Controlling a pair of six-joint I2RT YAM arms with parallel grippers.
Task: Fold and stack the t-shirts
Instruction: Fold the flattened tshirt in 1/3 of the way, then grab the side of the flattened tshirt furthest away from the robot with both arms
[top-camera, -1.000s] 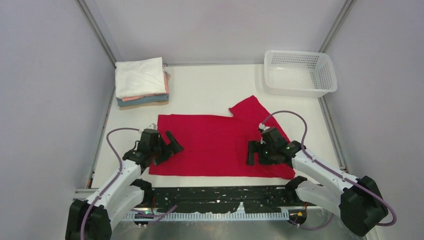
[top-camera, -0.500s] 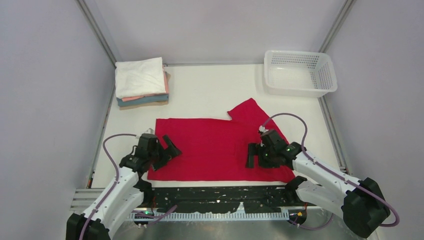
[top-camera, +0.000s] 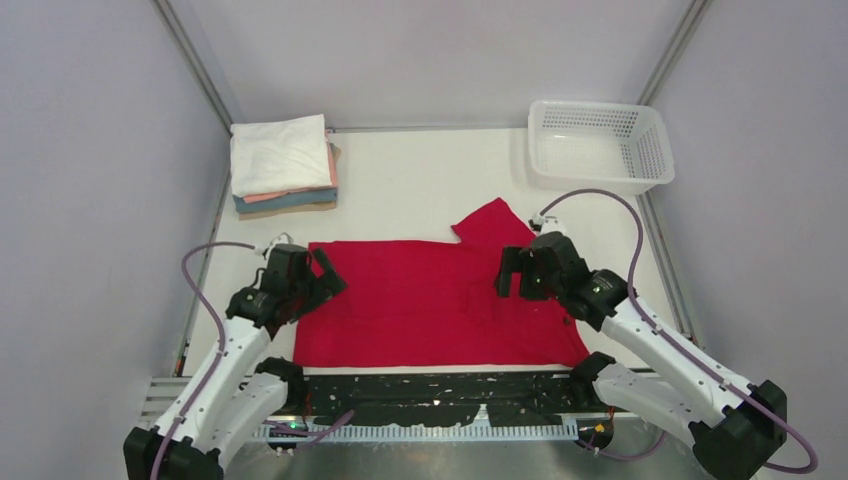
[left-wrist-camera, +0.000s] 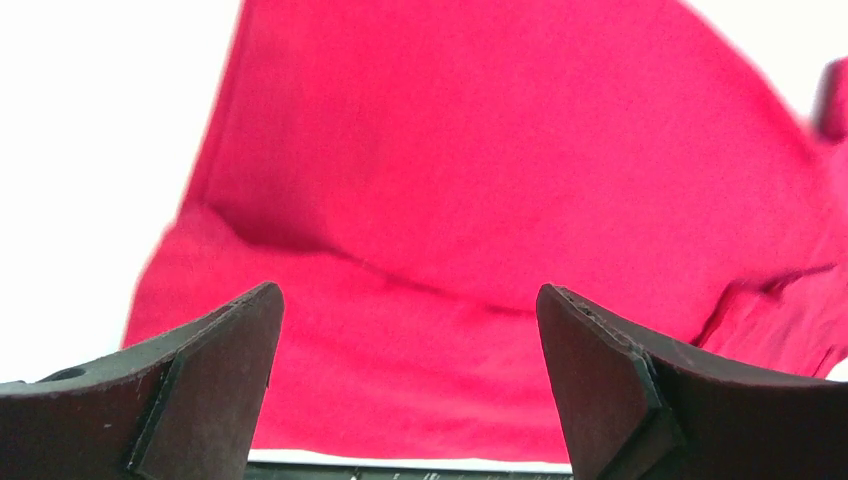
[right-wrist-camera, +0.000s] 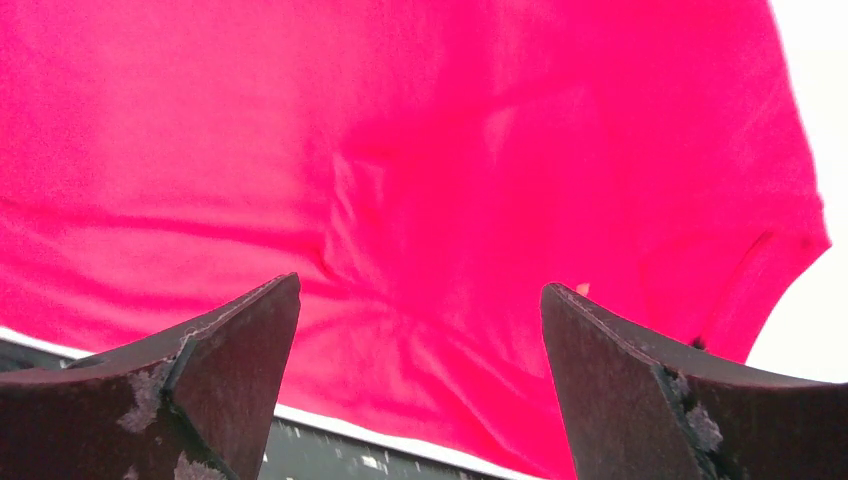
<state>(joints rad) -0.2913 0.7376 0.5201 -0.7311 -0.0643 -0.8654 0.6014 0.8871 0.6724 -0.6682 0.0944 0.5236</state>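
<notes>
- Red t-shirt (top-camera: 430, 300) lies spread flat at the near centre of the table (top-camera: 420, 190), one sleeve pointing far-right
- I see the folded stack (top-camera: 283, 165), white on top, at far left
- Left gripper (top-camera: 330, 276) over the shirt's left edge, jaws wide apart, holding nothing
- Right gripper (top-camera: 518, 274) over its right part, equally wide, empty
- Basket (top-camera: 600, 150) far right

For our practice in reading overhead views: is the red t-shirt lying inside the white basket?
No, the red t-shirt lies spread on the table, apart from the white basket at the far right corner.
</notes>
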